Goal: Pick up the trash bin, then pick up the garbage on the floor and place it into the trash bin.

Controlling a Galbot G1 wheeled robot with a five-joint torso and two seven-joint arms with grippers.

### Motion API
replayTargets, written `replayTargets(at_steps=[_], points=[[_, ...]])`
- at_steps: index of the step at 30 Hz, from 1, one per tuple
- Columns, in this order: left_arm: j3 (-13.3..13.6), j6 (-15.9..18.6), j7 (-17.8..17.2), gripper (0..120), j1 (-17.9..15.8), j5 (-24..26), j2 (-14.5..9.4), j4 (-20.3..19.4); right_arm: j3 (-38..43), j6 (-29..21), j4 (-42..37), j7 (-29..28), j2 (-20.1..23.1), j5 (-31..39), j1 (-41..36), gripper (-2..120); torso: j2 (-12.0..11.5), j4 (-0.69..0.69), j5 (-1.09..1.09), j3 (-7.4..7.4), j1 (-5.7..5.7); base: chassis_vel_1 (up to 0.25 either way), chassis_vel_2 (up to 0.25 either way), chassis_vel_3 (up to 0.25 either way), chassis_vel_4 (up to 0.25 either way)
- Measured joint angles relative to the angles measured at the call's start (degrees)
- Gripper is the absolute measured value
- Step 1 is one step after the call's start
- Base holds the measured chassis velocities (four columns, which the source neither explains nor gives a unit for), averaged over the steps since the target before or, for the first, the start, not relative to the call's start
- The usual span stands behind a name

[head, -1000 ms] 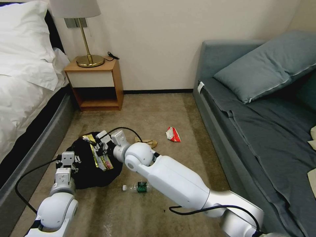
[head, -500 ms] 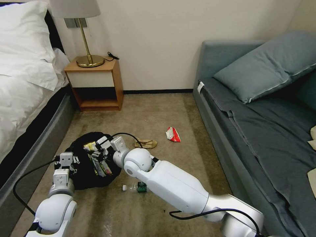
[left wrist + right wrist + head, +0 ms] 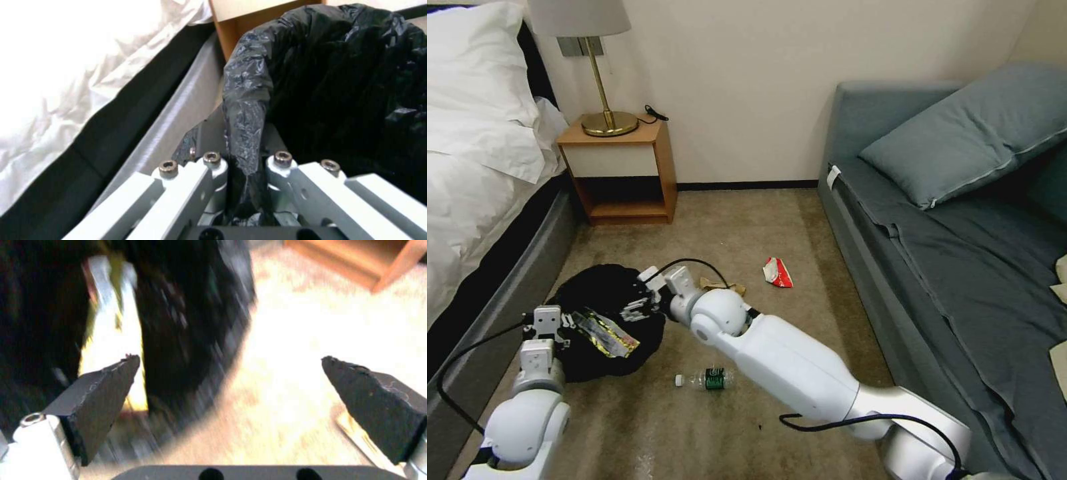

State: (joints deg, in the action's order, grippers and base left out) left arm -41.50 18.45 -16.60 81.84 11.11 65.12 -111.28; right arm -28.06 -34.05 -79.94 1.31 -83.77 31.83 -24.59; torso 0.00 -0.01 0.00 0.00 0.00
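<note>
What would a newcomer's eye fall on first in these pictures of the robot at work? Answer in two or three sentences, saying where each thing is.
The black-lined trash bin on the carpet beside the bed draws the eye first: the left gripper is shut on its rim, and a gold snack wrapper lies inside. The right gripper hangs open over the bin's far edge. Nearby on the floor lie a clear bottle, a crumpled brown paper bag and a red-and-white packet.
</note>
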Motion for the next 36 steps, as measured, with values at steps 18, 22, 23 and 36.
replayTargets(at_steps=[18, 22, 23, 36], points=[[-2.14, -0.09, 0.00, 5, -2.13, 1.97, -2.03, 3.64, -2.00, -1.75, 4.44, 15.07, 7.10, -19.43, -4.23, 100, 0.01, 0.01, 0.00, 0.00, 0.00, 0.000, 0.000, 0.000, 0.000], [-2.21, -0.09, 0.06, 5, -2.34, 1.97, -2.04, 4.10, -2.08, -1.16, 4.49, 15.54, 7.49, -21.11, -5.56, 100, 0.01, 0.01, 0.00, 0.00, 0.00, 0.000, 0.000, 0.000, 0.000], [-2.23, -0.09, 0.07, 5, -2.46, 1.98, -2.08, 4.23, -2.05, -0.69, 4.68, 15.63, 7.53, -22.02, -6.38, 100, 0.01, 0.01, 0.00, 0.00, 0.00, 0.000, 0.000, 0.000, 0.000], [-2.70, -0.25, 0.08, 5, -2.26, 2.22, -2.13, 4.46, -1.03, 2.30, 7.94, 15.74, 6.94, -25.85, -10.02, 100, 0.01, 0.01, 0.00, 0.00, 0.00, 0.000, 0.000, 0.000, 0.000]])
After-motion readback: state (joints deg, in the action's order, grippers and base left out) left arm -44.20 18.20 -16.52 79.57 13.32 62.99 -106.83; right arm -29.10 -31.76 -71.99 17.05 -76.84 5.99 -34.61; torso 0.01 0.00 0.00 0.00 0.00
